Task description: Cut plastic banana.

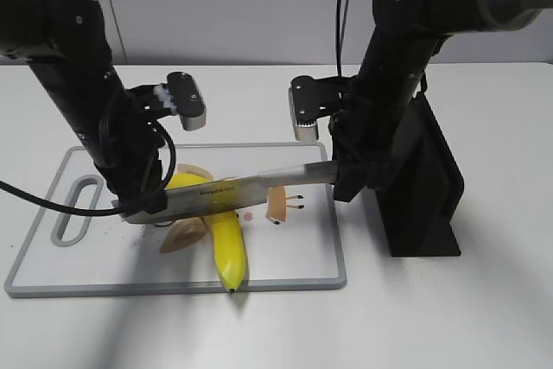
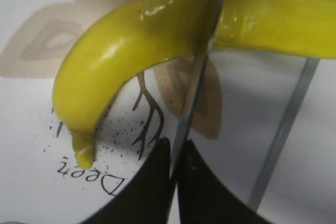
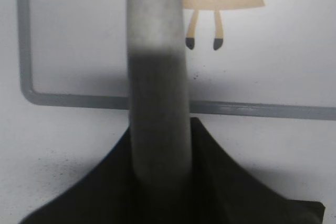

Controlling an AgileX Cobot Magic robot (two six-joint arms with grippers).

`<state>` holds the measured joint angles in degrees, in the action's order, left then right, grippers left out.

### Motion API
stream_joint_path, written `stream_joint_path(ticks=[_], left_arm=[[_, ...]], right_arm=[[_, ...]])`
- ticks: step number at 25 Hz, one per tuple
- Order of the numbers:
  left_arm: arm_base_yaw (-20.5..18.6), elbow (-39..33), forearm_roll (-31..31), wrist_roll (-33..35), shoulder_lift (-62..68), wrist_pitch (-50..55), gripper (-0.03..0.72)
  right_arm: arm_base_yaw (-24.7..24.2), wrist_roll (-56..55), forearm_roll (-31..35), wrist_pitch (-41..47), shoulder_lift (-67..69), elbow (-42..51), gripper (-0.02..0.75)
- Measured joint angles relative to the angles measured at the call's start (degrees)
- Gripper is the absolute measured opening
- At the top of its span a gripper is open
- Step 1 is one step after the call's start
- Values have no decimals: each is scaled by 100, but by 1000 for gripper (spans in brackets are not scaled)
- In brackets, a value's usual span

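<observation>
Glossy yellow curved plastic banana (image 1: 223, 229) lying on the white grey-rimmed cutting board (image 1: 52, 276), steel knife blade (image 1: 246, 189) across its middle. Right end effector (image 1: 346, 181) clamped on the handle, left end effector (image 2: 174, 182) pinching the blade tip. Best pressing straight down, evenly, right on the seam.

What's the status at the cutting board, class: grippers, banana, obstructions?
Right gripper shut on knife handle; left gripper pinching blade tip. Blade across plastic banana at mid-length, on cutting board. Nothing in the way.
</observation>
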<state>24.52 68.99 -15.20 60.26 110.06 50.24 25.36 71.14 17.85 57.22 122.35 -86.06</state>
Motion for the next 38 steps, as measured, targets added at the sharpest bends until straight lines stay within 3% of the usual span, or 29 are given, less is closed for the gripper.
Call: stream_joint_path(ticks=[14,27,34,36,38], left_arm=[[0,-25,13,-68,-111,-74,6],[34,-39,264,-68,-1742,238,1],[34,-39,237,-68,-1900,320,1],[34,-39,231,-96,-1900,320,29],[34,-39,226,-161,-1900,265,110]], right_arm=[[59,-439,-255,-246,-217,28,227],[91,-501,-96,39,-1647,34,224],[95,-497,-3,113,-1793,34,224],[95,-497,6,135,-1793,34,224],[95,-497,59,182,-1793,34,218]])
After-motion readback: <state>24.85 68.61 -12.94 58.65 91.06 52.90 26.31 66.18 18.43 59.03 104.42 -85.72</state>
